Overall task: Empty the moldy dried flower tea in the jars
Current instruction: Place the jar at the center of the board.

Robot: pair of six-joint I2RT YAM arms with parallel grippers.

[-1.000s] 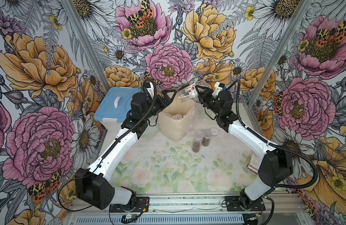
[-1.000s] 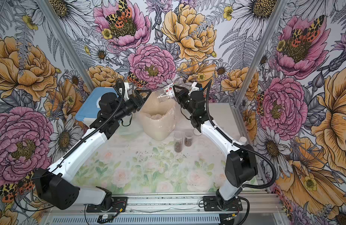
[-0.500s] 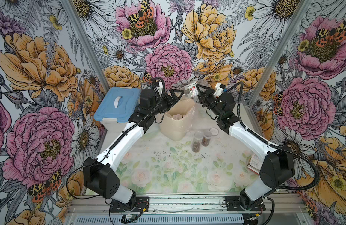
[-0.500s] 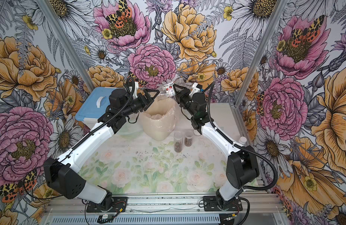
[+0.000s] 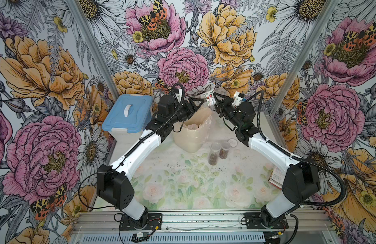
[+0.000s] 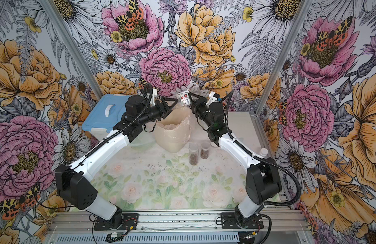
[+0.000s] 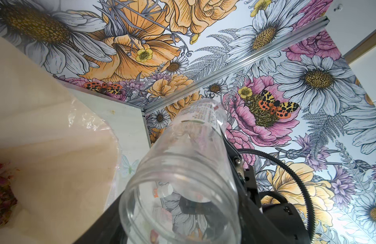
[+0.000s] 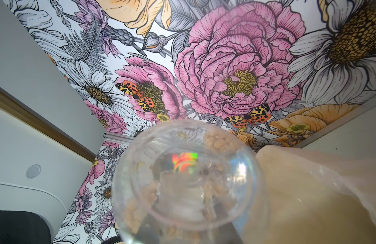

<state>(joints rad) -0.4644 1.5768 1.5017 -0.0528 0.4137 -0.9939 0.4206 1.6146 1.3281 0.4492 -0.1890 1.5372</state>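
Your right tool [image 5: 215,101] grips the labelled jar [image 5: 209,98], tilted above the bag [image 5: 191,135]. Left tool [image 5: 201,102]: jaws apart at its mouth; grip unclear.

Two robot arms [image 5: 140,147] meet above a beige bag-lined bin [image 5: 191,135] at the back of a floral table [image 5: 182,190]. The right jaws clamp a labelled clear jar [image 5: 209,99], tilted in the air; the left jaws sit just beside it. Two small jars [image 5: 224,147] of dark dried tea [image 5: 213,158] stand near the bin. A blue-lidded box [image 5: 127,112] sits left.
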